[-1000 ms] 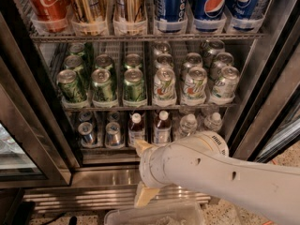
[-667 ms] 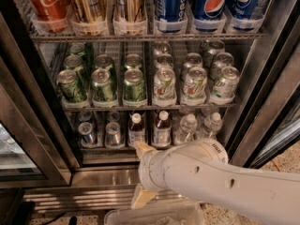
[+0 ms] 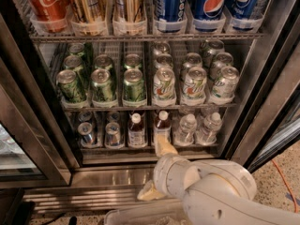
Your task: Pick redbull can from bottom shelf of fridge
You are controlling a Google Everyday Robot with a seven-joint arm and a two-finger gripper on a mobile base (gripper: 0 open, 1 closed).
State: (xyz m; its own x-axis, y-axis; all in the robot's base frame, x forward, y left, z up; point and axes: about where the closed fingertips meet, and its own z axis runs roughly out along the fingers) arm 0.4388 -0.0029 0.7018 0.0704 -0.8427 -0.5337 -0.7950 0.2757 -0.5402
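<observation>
— Where is the gripper [image 3: 157, 168] sitting?

— It is hovering low in front of the fridge [image 3: 28, 102], just outside the bottom shelf [image 3: 117, 150], at the end of the white arm [image 3: 220, 196] that is coming in from the lower right corner.

— Is it gripping anything?

— No. Its two cream fingers [image 3: 165, 146] are standing well apart, one pointing up at the shelf's front edge and the other hanging down over the steel sill, and nothing is showing between them.

— And the redbull can [image 3: 86, 134]?

— It is standing upright at the front of the far left lane of the bottom shelf, well apart from the gripper. A like slim can [image 3: 112, 135] is standing just beside it, and more are sitting behind both.

— What is the upper finger facing?

— Two dark bottles [image 3: 136, 131] with white caps are filling the middle lanes, and the finger is rising just before the right one. Clear bottles [image 3: 186, 129] are standing further right.

— Above that?

— Green cans [image 3: 102, 86] are lining the left of the next rack, pale cans [image 3: 164, 86] the right.
</observation>
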